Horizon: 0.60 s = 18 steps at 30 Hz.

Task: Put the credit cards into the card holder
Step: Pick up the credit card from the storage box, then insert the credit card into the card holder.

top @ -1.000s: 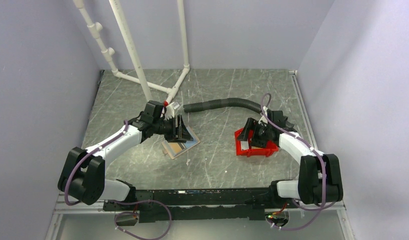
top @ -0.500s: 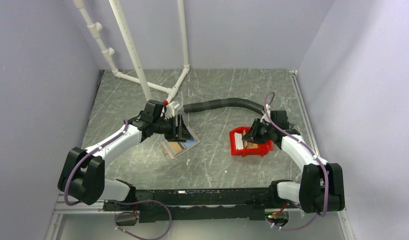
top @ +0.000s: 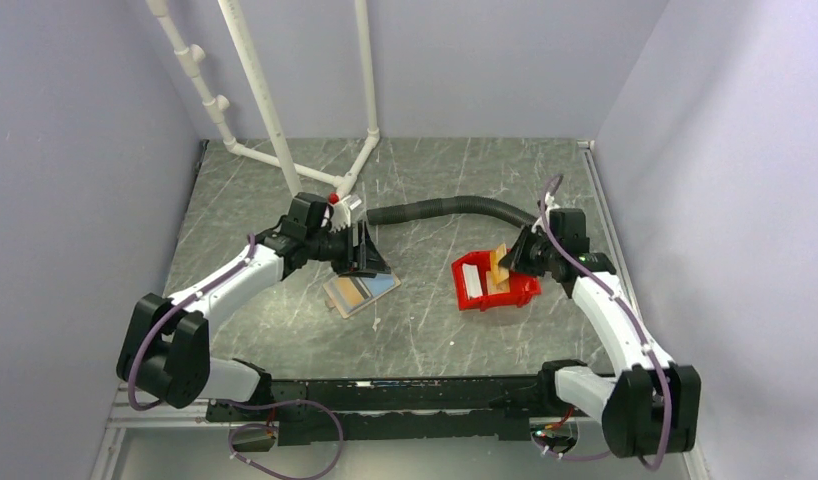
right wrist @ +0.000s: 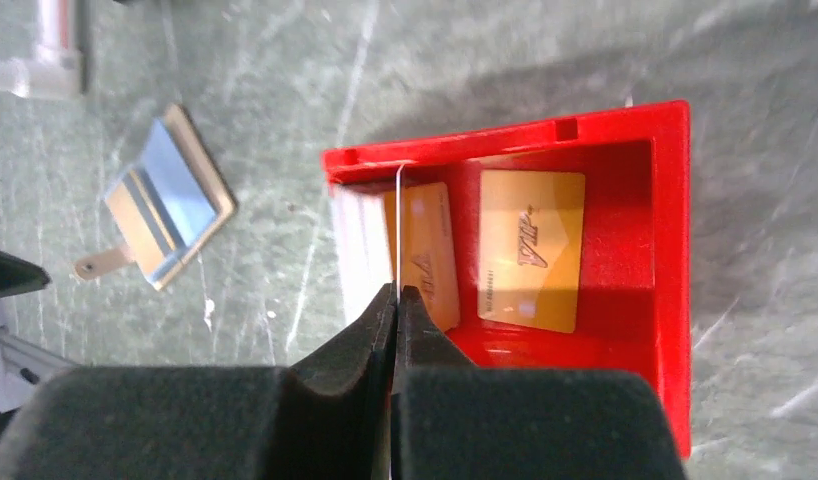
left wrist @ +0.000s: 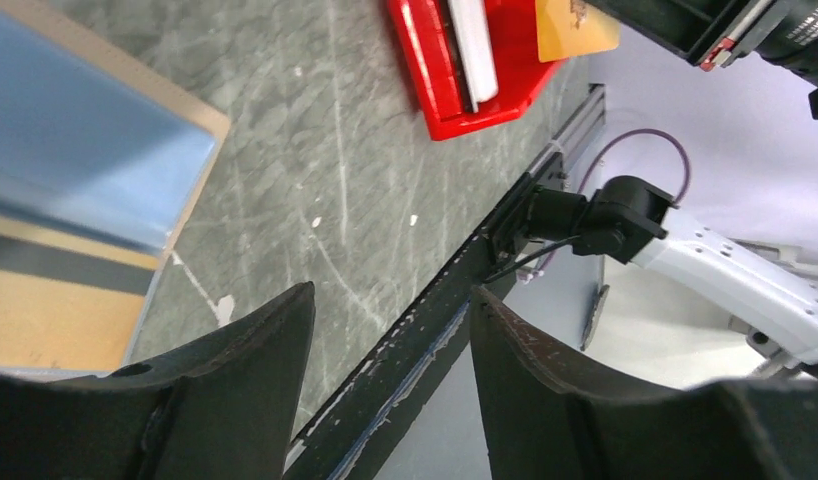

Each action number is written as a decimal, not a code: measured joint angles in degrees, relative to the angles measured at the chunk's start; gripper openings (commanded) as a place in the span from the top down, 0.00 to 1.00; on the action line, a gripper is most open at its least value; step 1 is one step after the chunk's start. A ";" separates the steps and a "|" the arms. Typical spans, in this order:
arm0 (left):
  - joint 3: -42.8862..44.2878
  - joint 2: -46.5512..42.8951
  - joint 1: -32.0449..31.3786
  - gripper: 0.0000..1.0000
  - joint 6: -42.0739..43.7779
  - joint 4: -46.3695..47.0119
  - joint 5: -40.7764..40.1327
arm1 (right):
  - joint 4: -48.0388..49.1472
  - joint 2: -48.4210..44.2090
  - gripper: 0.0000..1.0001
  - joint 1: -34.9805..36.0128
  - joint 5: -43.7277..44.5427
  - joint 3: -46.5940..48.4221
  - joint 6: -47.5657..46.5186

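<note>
Right gripper (top: 512, 262) risen off red bin (top: 457, 274) versus half second ago; bin slid toward 9 o'clock. Fingers pinched tight on tan-orange card (top: 499, 267), held upright, edge-on in right wrist view. Other credit cards (right wrist: 532, 250) lie in bin. Card holder (top: 360, 291) lies open on table (top: 425, 330), at 9 o'clock from held card, long axis roughly 8-to-2. Left gripper (top: 370, 255) spread wide, hovering just over holder; nearer arm, likely to steady it.

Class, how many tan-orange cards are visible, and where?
3. The held card is pinched by the right gripper over the red bin; the flat card and the third card lie inside it, the third beside the white cards. More may be hidden.
</note>
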 measured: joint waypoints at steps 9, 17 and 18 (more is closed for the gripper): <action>-3.21 2.16 -0.07 0.26 -12.28 23.65 11.15 | 12.94 -3.72 1.00 14.32 -7.98 4.63 7.78; -13.57 1.38 -0.07 0.39 -29.24 50.14 13.25 | 39.56 8.96 1.00 26.18 -18.32 4.85 23.56; -14.58 0.92 -0.07 0.44 -30.60 52.09 13.20 | 41.53 10.60 1.00 26.97 -18.91 5.29 24.76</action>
